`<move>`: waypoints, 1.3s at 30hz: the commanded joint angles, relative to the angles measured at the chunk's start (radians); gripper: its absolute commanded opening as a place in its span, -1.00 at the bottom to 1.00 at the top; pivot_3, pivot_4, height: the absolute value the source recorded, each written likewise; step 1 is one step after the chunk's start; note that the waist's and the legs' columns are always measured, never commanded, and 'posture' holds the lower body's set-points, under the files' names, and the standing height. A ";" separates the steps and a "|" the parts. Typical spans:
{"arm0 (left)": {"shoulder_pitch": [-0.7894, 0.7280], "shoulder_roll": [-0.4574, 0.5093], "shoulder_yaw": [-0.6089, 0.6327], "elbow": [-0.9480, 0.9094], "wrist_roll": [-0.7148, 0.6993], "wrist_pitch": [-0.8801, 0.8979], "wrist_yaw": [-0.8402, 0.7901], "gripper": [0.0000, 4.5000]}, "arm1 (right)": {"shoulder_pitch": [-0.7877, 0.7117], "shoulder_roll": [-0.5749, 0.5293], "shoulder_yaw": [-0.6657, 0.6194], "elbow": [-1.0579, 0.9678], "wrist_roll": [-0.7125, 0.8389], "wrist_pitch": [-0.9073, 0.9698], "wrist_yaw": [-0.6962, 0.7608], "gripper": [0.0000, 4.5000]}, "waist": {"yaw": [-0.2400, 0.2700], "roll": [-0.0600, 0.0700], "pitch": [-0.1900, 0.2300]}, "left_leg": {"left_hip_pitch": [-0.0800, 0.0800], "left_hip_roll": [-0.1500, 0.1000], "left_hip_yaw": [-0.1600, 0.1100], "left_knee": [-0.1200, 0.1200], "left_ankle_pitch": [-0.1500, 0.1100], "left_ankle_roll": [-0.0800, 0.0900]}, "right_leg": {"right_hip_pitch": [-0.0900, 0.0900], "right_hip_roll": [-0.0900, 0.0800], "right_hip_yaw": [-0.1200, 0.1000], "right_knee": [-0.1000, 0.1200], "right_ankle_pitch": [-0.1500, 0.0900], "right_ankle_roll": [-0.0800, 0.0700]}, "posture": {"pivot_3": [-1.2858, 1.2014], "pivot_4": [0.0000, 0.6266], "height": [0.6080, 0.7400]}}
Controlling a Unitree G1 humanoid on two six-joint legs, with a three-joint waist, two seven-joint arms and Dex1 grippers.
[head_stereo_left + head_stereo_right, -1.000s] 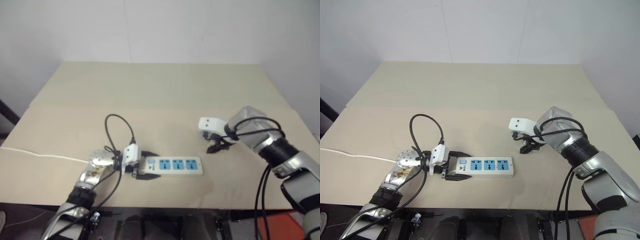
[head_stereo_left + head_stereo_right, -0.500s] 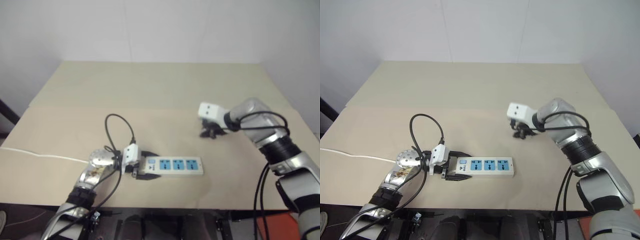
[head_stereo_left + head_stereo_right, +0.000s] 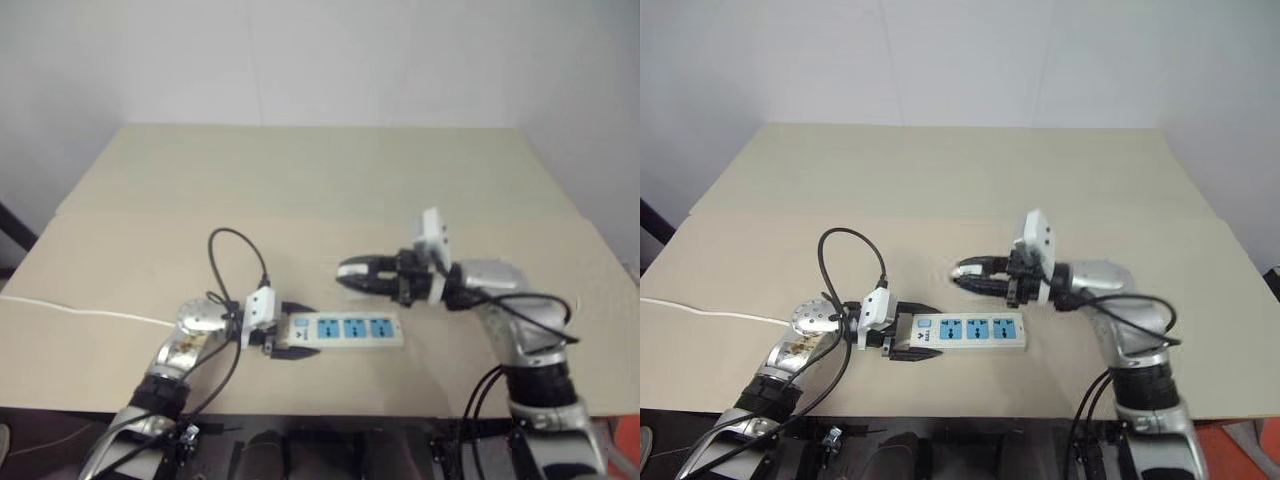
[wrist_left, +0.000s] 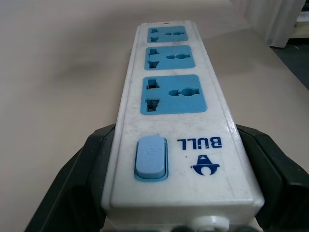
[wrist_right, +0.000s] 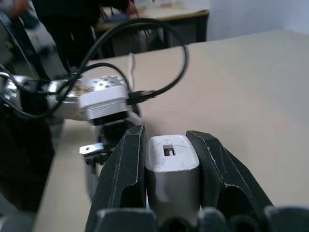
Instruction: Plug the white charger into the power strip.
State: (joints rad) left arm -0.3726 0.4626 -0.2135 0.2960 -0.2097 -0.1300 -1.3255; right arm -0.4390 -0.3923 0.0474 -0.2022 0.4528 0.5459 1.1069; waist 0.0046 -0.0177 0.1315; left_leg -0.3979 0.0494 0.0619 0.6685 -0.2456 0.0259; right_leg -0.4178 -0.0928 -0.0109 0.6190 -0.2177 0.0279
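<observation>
My right gripper pinches the small white cube charger above the long white blue-socketed power strip; tilted prongs could miss.

Left gripper low near table's front edge, fingers spread wide; right gripper raised, pointing leftward, fingers clamped.
</observation>
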 commanded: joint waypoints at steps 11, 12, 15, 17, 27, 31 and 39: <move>-0.009 0.019 -0.009 0.037 0.016 -0.016 -0.003 0.47 | 0.066 0.156 0.112 0.174 -0.051 -0.385 0.008 -0.49 | -0.004 0.000 0.000 | 0.001 0.000 0.000 0.000 0.000 0.000 | 0.000 0.000 0.000 0.002 0.000 0.000 | 0.03 -0.52 1.00; -0.009 0.020 -0.008 0.038 0.016 -0.016 -0.003 0.47 | 0.071 0.154 0.120 0.187 -0.057 -0.406 0.017 -0.49 | -0.005 0.000 0.000 | 0.001 0.000 0.000 0.000 0.000 0.000 | 0.000 0.000 0.000 0.002 0.000 0.000 | 0.03 -0.52 1.00; -0.007 0.024 -0.007 0.040 0.015 -0.017 -0.005 0.47 | 0.072 0.143 0.148 0.236 -0.088 -0.460 0.040 -0.49 | -0.007 0.000 0.000 | 0.002 0.000 0.000 0.000 0.000 0.000 | 0.000 0.000 0.001 0.003 0.000 0.000 | 0.03 -0.52 1.00; -0.006 0.025 -0.007 0.040 0.015 -0.019 -0.006 0.47 | 0.066 0.149 0.156 0.263 -0.103 -0.491 0.037 -0.49 | -0.008 0.000 0.000 | 0.003 0.000 0.000 0.000 0.000 0.000 | 0.000 0.001 0.001 0.004 -0.001 -0.001 | 0.03 -0.52 1.00; 0.004 0.020 -0.014 0.032 0.010 -0.015 -0.008 0.47 | 0.033 0.146 0.149 0.343 -0.113 -0.515 0.025 -0.49 | -0.011 0.000 0.000 | 0.006 0.000 0.000 0.000 0.000 0.000 | 0.003 0.001 0.001 0.005 -0.001 -0.001 | 0.03 -0.52 1.00; 0.002 0.020 -0.014 0.037 0.011 -0.016 -0.009 0.47 | 0.047 0.123 0.149 0.333 -0.108 -0.505 0.039 -0.49 | -0.011 0.000 0.000 | 0.010 0.000 0.000 0.000 0.000 0.000 | 0.007 0.001 0.001 0.004 -0.001 -0.001 | 0.03 -0.52 1.00; -0.004 0.024 -0.012 0.043 0.012 -0.016 -0.008 0.47 | 0.073 0.080 0.156 0.333 -0.113 -0.502 0.064 -0.49 | -0.008 0.000 0.000 | 0.010 0.000 0.000 -0.001 0.000 0.000 | 0.008 0.000 0.001 0.003 -0.002 -0.002 | 0.03 -0.52 1.00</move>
State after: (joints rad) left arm -0.3808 0.4697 -0.2227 0.3231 -0.2096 -0.1530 -1.3292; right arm -0.3836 -0.2795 0.2133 0.1326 0.3477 0.0461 1.1521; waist -0.0035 -0.0178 0.1315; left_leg -0.3877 0.0497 0.0619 0.6675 -0.2455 0.0255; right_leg -0.4093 -0.0924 -0.0104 0.6219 -0.2201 0.0260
